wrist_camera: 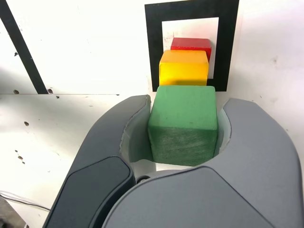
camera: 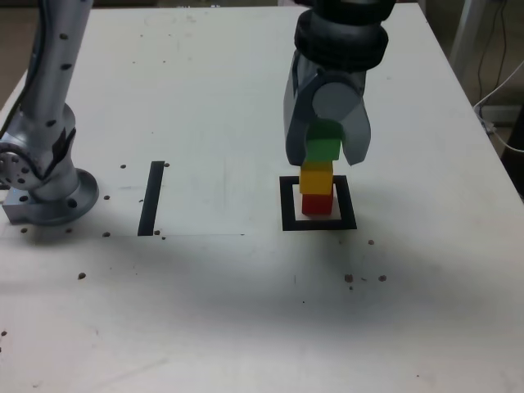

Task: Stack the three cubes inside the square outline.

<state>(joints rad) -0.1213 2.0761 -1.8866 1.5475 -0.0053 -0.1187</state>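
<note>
Tool [camera: 327, 147] clamps the green matte cube [camera: 324, 149], at or just over the yellow cube [camera: 316, 178] on the red cube [camera: 318, 203], inside the black tape square outline [camera: 318, 223]. Risk: stack looks staggered; off-centre release could topple it.

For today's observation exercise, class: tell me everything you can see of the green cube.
The green cube is a small solid block with plain matte faces, slightly scuffed on the side toward the wrist camera. It sits upright between the two grey jaws of the gripper, which is shut on it. In the exterior view it is directly above the yellow cube; whether it rests on it cannot be told.
</note>
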